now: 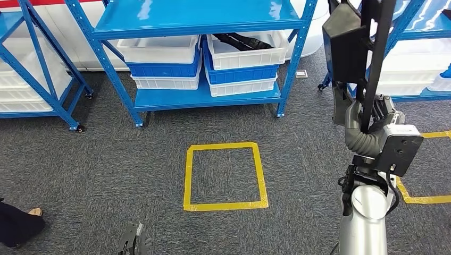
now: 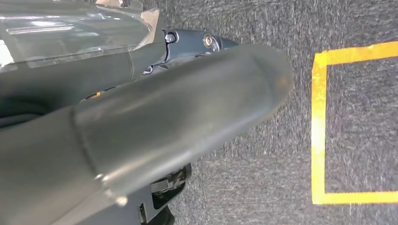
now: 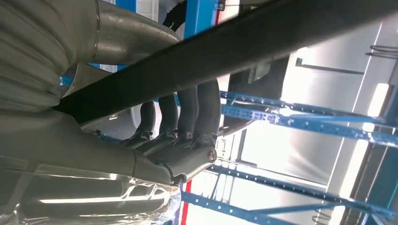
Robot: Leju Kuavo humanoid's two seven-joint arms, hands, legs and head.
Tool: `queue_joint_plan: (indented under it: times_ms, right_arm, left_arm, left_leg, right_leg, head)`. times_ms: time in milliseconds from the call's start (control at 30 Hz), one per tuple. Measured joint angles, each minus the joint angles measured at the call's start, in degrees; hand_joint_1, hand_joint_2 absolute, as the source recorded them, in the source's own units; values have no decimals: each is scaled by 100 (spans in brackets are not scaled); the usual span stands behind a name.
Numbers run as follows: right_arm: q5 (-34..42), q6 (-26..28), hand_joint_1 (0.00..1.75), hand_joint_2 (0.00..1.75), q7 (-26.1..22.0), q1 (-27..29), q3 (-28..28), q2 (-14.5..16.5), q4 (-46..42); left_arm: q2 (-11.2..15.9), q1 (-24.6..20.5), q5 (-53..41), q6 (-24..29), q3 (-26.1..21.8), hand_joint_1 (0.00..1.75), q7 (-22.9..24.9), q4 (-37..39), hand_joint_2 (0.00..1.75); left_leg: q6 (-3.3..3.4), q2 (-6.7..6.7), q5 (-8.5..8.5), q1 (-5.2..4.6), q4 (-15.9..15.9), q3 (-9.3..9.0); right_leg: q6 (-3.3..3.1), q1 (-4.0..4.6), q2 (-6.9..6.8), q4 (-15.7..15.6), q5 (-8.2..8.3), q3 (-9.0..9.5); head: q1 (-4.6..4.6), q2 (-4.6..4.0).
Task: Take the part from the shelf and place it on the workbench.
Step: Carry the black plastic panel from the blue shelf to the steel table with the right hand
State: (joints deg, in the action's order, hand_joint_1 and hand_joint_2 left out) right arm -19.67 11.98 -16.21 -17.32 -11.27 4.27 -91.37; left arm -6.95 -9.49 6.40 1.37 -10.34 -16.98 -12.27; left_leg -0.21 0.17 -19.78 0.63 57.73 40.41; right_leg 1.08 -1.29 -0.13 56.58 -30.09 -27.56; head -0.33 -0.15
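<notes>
Fingers (image 3: 187,117) of right hand (image 1: 367,119) wrapped around black part (image 1: 372,64), arm raised; left hand (image 2: 141,122) fingers' state indiscernible.

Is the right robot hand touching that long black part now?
Touching. In the right wrist view the right robot hand has its fingers wrapped around the long black part.

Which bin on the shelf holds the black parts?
Look at the middle blue shelf, at its lower level. Two stacks of bins stand there; take the right stack. Its top white bin holds black parts, while the left top bin looks empty.
</notes>
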Motion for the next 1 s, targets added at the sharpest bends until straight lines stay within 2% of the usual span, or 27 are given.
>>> queue_joint_plan:
  times_ms: [33,100,133,167,200,233,267,300,333,367,400,467,500,533,600,633,667,700,733,767,800,833,867,900,933,967,1000]
  right_arm:
    - [-1,0,175,175,1,-23,5,2,37]
    - [-4,0,175,175,1,-89,10,10,107]
    - [-9,0,175,175,1,-127,10,13,143]
    - [-17,0,175,175,3,-161,10,16,178]
    - [-26,0,175,175,5,-190,10,19,210]
    - [-34,0,175,175,8,-216,11,20,238]
    - [-40,0,175,175,10,-240,11,21,263]
    - [-45,0,175,175,11,-261,13,23,284]
    - [-47,0,175,175,11,-283,15,24,302]
    - [-50,0,175,175,10,-310,16,25,319]
    - [-52,-1,175,175,9,-341,18,27,339]
    - [-50,-1,175,175,9,-396,21,26,390]
    - [-48,-1,175,175,10,-420,22,25,416]
    - [-47,-1,175,175,11,-444,24,21,437]
    - [-45,-1,175,175,11,-486,25,17,474]
    - [-45,-2,175,175,10,-496,25,16,491]
    - [-44,-2,175,175,10,-498,24,16,510]
    - [-44,-2,175,175,10,-497,24,16,526]
    - [-44,-2,175,175,10,-499,25,16,540]
    - [-44,-2,175,175,10,-502,25,17,551]
    - [-44,-2,175,175,11,-513,25,19,556]
    - [-46,-2,175,175,12,-526,23,24,559]
    - [-48,-2,175,175,16,-540,21,29,563]
    - [-50,-2,175,175,23,-553,19,33,568]
    - [-55,-2,175,175,37,-559,18,36,576]
    - [-62,-2,175,175,57,-566,18,36,589]
    - [-77,-2,175,175,84,-581,17,38,601]
  left_arm:
    - [5,16,15,3,-16,0,-9,1,0]
    - [15,30,34,11,-57,0,-28,1,0]
    - [19,32,39,14,-80,0,-38,1,0]
    - [25,35,43,14,-102,0,-45,1,0]
    - [32,37,49,14,-121,0,-51,1,0]
    - [38,39,54,14,-136,0,-55,1,0]
    - [45,38,59,14,-146,0,-57,0,0]
    - [60,37,62,14,-153,0,-60,-5,0]
    - [73,32,63,14,-157,0,-64,-10,0]
    - [86,30,63,14,-159,0,-69,-16,0]
    - [97,30,66,15,-163,0,-75,-21,0]
    - [90,38,75,15,-185,0,-86,-21,0]
    - [86,41,81,16,-206,0,-93,-21,0]
    - [83,44,85,16,-227,0,-100,-21,0]
    - [83,45,91,16,-258,0,-113,-21,0]
    - [81,47,93,16,-268,0,-115,-21,0]
    - [75,49,95,16,-278,0,-116,-21,0]
    - [71,51,96,16,-286,0,-116,-21,0]
    - [66,52,96,16,-294,0,-116,-21,0]
    - [62,53,96,16,-298,0,-116,-21,0]
    - [69,54,96,16,-301,0,-116,-24,0]
    - [71,55,96,16,-303,0,-117,-26,0]
    - [73,55,96,16,-303,0,-120,-28,0]
    - [76,59,96,16,-304,0,-126,-30,0]
    - [72,66,96,23,-304,0,-145,-30,0]
    - [75,77,96,33,-307,0,-174,-30,0]
    - [81,91,97,46,-312,0,-205,-29,0]
  left_leg:
    - [-24,-8,-275,11,203,63]
    - [-53,-16,-935,20,910,214]
    - [-62,-20,-1121,19,1292,268]
    - [-61,-21,-1153,19,1563,268]
    - [-47,-21,-1064,17,1668,186]
    - [-15,-23,-918,11,1574,5]
    - [35,-29,-804,0,1303,-267]
    - [98,-30,-797,-19,907,-592]
    - [145,-31,-858,-38,502,-880]
    - [185,-34,-935,-62,202,-1072]
    - [214,-33,-986,-89,19,-1163]
    - [263,-21,-871,-106,-92,-1125]
    - [294,-6,-784,-96,-134,-1083]
    - [321,12,-686,-76,-175,-1020]
    - [348,33,-504,-50,-197,-836]
    - [342,39,-414,-40,-192,-723]
    - [320,43,-325,-26,-187,-606]
    - [291,48,-240,-8,-179,-488]
    - [253,53,-157,18,-165,-368]
    - [206,57,-81,44,-140,-252]
    - [153,57,-13,61,-103,-143]
    - [96,56,50,68,-64,-53]
    - [46,54,117,64,-43,5]
    - [5,53,184,58,-51,35]
    - [-32,55,251,64,-84,48]
    - [-63,54,288,83,-118,55]
    - [-87,52,210,103,-96,79]
  right_leg:
    - [-74,-13,-10,-2,79,-57]
    - [-170,17,-17,9,240,-208]
    - [-190,41,-18,21,316,-302]
    - [-196,64,-18,38,383,-402]
    - [-197,85,-17,63,444,-506]
    - [-194,104,-17,91,500,-608]
    - [-190,119,-15,117,553,-695]
    - [-174,139,-13,137,602,-767]
    - [-154,149,-18,148,650,-813]
    - [-123,146,-28,146,703,-840]
    - [-82,136,-39,137,758,-860]
    - [-13,120,-51,122,835,-902]
    - [2,121,-40,171,765,-947]
    - [0,123,-28,302,596,-1019]
    - [-13,83,-8,889,58,-1197]
    - [13,51,-6,1253,-143,-1263]
    - [77,15,-7,1555,-223,-1278]
    - [172,-21,-7,1711,-172,-1228]
    - [282,-58,-7,1686,-36,-1096]
    - [382,-99,-8,1470,99,-870]
    - [448,-127,-5,1097,119,-564]
    - [441,-123,4,677,44,-274]
    - [392,-111,12,350,-70,-80]
    - [314,-78,21,150,-178,10]
    - [220,-55,26,89,-200,-7]
    - [142,-67,22,106,-158,-62]
    - [60,-71,18,109,-106,-106]
  head:
    - [-6,0]
    - [-5,0]
    - [-6,0]
    - [-3,0]
    - [-4,0]
    - [-5,0]
    - [-7,0]
    - [-7,0]
    - [-3,0]
    - [-1,0]
    - [-2,0]
    - [-3,0]
    - [1,0]
    - [15,0]
    - [38,0]
    - [48,0]
    - [49,0]
    - [50,0]
    - [51,0]
    - [51,0]
    - [57,0]
    - [57,0]
    - [51,0]
    - [42,0]
    - [30,0]
    - [21,0]
    - [19,0]
